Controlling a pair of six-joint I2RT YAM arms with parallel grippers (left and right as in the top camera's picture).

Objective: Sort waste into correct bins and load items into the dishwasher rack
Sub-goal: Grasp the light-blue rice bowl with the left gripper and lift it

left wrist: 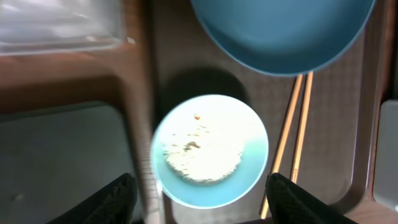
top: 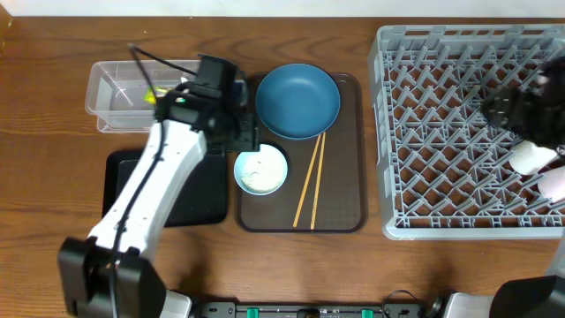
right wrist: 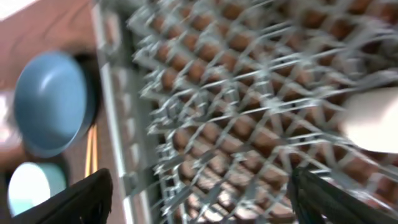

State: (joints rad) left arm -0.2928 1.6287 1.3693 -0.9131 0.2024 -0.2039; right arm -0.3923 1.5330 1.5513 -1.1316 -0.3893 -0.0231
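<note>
Left pincer [left wrist: 205,202] hangs over the small bowl [left wrist: 210,149], jaws part open, one finger either side and nothing between them; not touching the bowl as far as I can tell. The bowl sits against the left edge of the brown tray [top: 349,177], about midway along it, with a flat patch of rice [left wrist: 202,152] in its bottom; the blue plate [top: 297,101] fills the far end and the chopsticks [top: 309,181] lie down the middle toward the near edge. I judge the bowl rigid, light and smooth-walled, so likely to slip in a pinch across its curve; the rice is loose and will spill on any tilt. My plan: grip the rim, one finger inside and one outside, at the bare side away from the plate, and carry it level to the black bin [top: 199,199] just left of the tray. Right pincer [right wrist: 205,199] is over the rack [top: 441,132], jaws wide, empty; two cups [top: 532,157] sit at its right edge.
</note>
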